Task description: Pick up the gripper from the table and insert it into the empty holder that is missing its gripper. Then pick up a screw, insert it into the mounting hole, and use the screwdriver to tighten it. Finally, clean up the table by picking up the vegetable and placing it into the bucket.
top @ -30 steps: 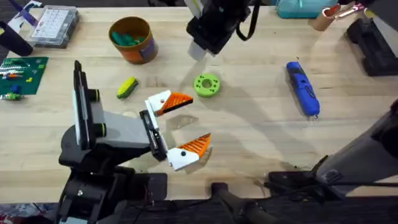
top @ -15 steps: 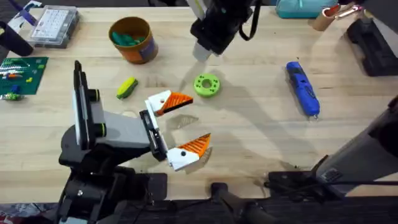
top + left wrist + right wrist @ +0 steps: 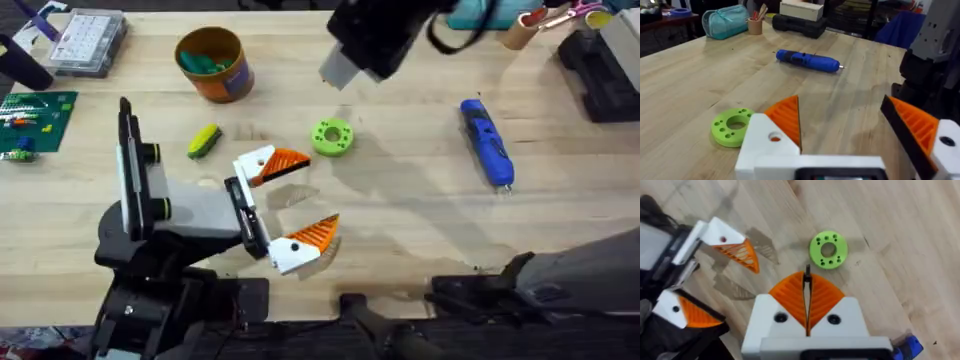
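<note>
Broadly, starting with the surface (image 3: 420, 230): bare pale wood, carrying all that follows. Next the left gripper (image 3: 322, 196), white fingers spread wide apart with nothing between, fixed on the black holder (image 3: 245, 215) just behind them. Then the right gripper (image 3: 807, 277), hanging high, orange pads pressed together on a thin dark pin, judged to be the screw (image 3: 807, 271). Well behind the left gripper, the orange bucket (image 3: 212, 63). Well apart from the right gripper, toward its own arm's side, the blue screwdriver (image 3: 487, 142). Just past the left gripper's tips and below the right one, the green ring (image 3: 333, 137). Near the left gripper, back beside its wrist, the yellow vegetable (image 3: 204, 140). Could lose the screw from so slight a pinch during travel, dropping and rolling it across the wood. Could also miss the mounting hole through a tilted pin. Against half a second ago, has slid sideways off the ring toward the screwdriver, with all else unmoved.
</note>
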